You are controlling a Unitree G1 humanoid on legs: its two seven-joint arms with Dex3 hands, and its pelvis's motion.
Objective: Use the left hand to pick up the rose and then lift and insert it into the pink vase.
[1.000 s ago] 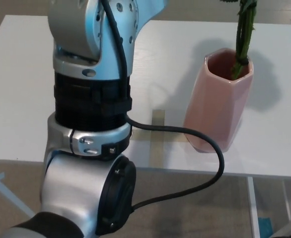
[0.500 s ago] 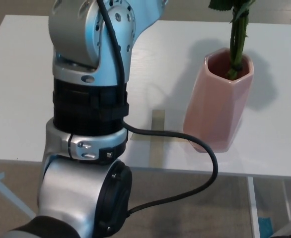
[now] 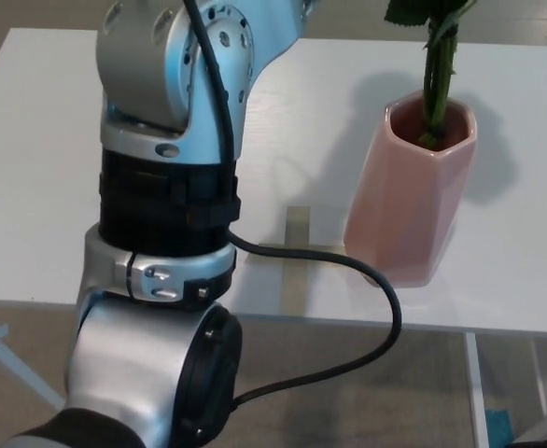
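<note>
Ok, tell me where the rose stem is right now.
In the head view, the rose stem stands upright in the mouth of the pink vase, on the right side of the white table, right of the left arm.

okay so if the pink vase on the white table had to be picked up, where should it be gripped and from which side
Probably around the mid-body of the pink faceted vase, from its open right side: flat facets suit fingers, the green rose stem blocks the mouth, and the robot's silver left arm crowds the left.
</note>
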